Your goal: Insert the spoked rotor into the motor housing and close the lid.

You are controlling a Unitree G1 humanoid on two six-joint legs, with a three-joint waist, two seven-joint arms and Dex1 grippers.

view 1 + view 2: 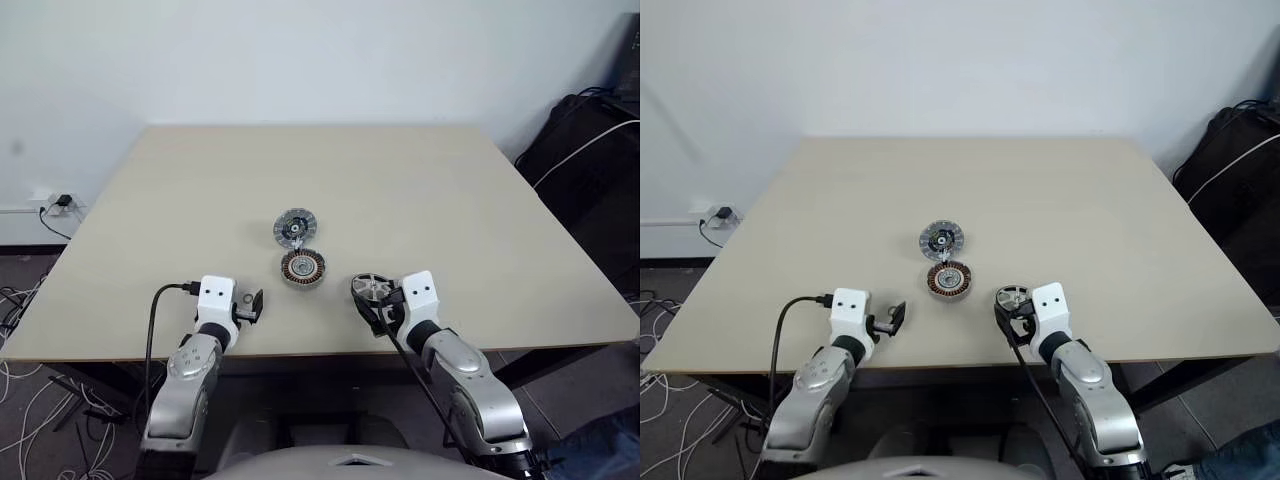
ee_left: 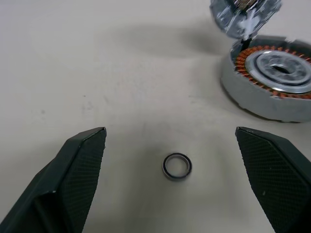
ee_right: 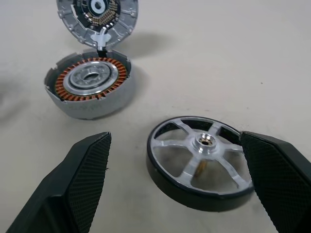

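Note:
The spoked rotor (image 3: 199,160) lies flat on the table near its front edge, dark rim and silvery spokes up. My right gripper (image 3: 175,136) is open and low over the table, with the rotor just ahead between its fingers, untouched. To the rotor's left, toward the table's middle, sits the motor housing (image 1: 302,268), its copper windings showing. The lid (image 1: 295,229) stands tilted open at the housing's far edge, ribbed inner face showing. My left gripper (image 1: 250,305) is open and holds nothing, to the front left of the housing (image 2: 272,77).
A small dark ring (image 2: 177,166) lies on the table between my left fingers. The beige table (image 1: 420,190) is bare beyond the parts. A black bag (image 1: 590,150) stands off the right side; a wall socket and cables (image 1: 55,205) are at the left.

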